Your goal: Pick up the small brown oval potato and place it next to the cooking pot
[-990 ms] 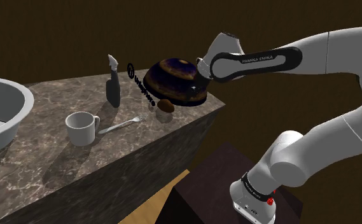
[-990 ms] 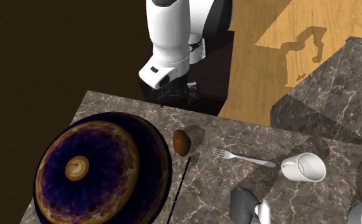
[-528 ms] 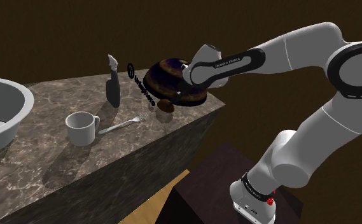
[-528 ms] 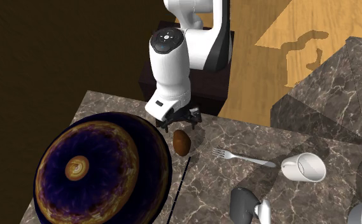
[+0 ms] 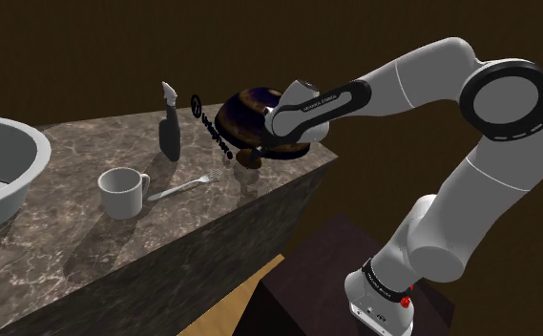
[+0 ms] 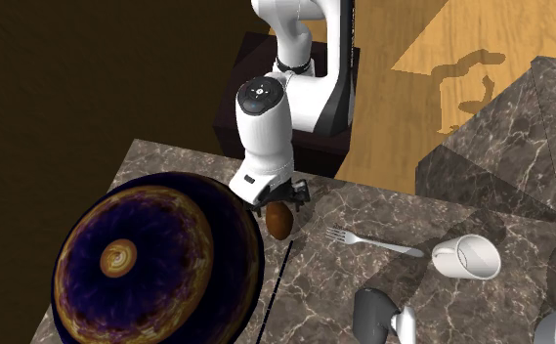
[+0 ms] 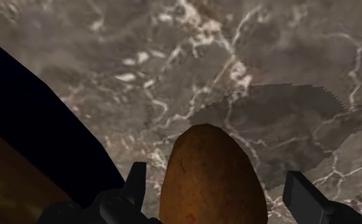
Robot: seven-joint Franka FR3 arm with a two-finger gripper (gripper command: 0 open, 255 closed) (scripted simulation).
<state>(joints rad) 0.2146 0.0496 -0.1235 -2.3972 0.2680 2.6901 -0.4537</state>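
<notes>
The gripper is positioned directly over the potato, with the white arm reaching in from the stand across the near edge of the marble counter. In the wrist view the jaws are open: the two black fingers stand apart on either side of the brown potato, and a strip of counter shows between each finger and the potato skin, so it is not clasped. The potato lies on the counter just beside the dark purple domed cooking pot, at that pot's right in the second exterior view, close to the counter edge nearest the stand. In the same view a fork lies further right, then a white mug standing upright. In the shoulder view a spray bottle stands upright left of the pot.
</notes>
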